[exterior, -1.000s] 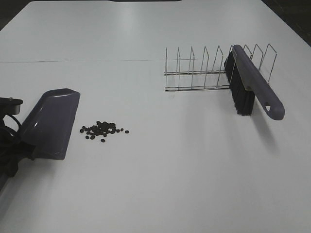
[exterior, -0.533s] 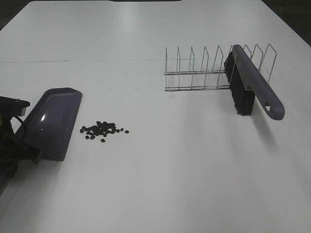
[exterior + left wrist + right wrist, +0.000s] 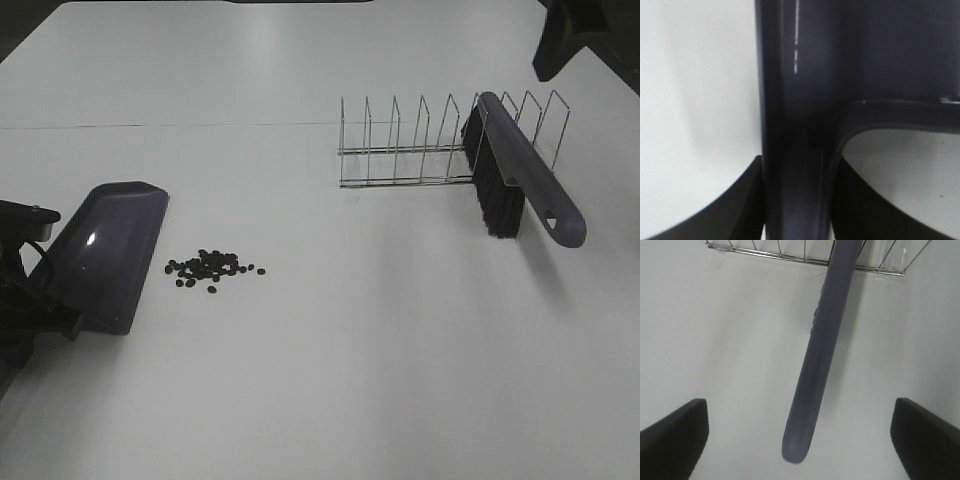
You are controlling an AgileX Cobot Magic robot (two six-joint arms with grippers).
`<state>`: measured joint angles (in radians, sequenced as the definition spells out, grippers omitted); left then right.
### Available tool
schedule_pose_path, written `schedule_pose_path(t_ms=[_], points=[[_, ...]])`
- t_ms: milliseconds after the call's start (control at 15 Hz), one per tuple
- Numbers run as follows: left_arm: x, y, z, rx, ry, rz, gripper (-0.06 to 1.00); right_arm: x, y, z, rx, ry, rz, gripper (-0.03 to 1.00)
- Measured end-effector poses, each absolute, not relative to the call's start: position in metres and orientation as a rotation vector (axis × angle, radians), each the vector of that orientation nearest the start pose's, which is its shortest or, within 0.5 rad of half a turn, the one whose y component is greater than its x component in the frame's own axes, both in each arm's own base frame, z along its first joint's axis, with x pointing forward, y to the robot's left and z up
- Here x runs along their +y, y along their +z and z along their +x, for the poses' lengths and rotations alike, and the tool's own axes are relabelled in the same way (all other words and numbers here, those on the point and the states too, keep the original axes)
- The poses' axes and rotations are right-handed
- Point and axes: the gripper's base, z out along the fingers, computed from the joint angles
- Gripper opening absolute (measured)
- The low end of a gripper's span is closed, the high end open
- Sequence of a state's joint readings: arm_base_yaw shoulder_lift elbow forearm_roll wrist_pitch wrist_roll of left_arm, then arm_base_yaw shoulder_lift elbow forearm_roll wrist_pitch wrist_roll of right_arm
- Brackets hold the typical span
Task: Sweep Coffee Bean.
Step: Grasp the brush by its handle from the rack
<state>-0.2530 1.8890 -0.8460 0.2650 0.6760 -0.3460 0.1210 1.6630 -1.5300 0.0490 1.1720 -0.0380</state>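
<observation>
The coffee bean cluster (image 3: 212, 268) lies loose on the white table (image 3: 330, 350), left of the middle. Just left of it rests a purple dustpan (image 3: 105, 255), its wide mouth facing right toward the beans. My left gripper (image 3: 38, 298) is shut on the dustpan's handle (image 3: 795, 150), which fills the left wrist view between the dark fingers (image 3: 735, 205). A purple brush (image 3: 520, 175) with black bristles leans in a wire rack (image 3: 410, 150). My right gripper (image 3: 799, 412) hangs open above the brush handle (image 3: 822, 350), apart from it, and shows at the top right edge (image 3: 568, 35).
The wire rack stands at the back right with several upright dividers. A thin line (image 3: 170, 125) runs across the table behind it. Bare white tabletop stretches from the beans to the brush and along the front.
My right gripper has come into the exterior view at the top right. The left arm has shifted the dustpan slightly. Beans and brush have not moved.
</observation>
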Motion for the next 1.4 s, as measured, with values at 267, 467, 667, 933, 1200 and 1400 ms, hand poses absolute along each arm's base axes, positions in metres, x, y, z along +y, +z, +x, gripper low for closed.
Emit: schedule_pose_path(t_ms=[267, 467, 667, 933, 1200, 1400], points=[[-0.057, 0.097, 0.278, 3.136, 0.265, 0.202, 0.33, 0.055, 0.287, 0.434, 2.804, 0.028, -0.345, 0.80], [-0.057, 0.097, 0.278, 3.143, 0.256, 0.189, 0.33, 0.053, 0.270, 0.469, 2.772, 0.048, -0.355, 0.75], [-0.059, 0.097, 0.276, 3.159, 0.233, 0.150, 0.33, 0.022, 0.241, 0.489, 2.809, 0.115, -0.242, 0.72], [-0.059, 0.097, 0.276, 3.162, 0.230, 0.143, 0.33, 0.007, 0.203, 0.498, 2.889, 0.112, -0.203, 0.69], [-0.059, 0.097, 0.276, 3.162, 0.230, 0.143, 0.33, 0.007, 0.179, 0.485, 2.987, 0.128, -0.203, 0.66], [-0.059, 0.097, 0.276, 3.163, 0.229, 0.142, 0.33, 0.007, 0.168, 0.481, 3.027, 0.135, -0.202, 0.66]])
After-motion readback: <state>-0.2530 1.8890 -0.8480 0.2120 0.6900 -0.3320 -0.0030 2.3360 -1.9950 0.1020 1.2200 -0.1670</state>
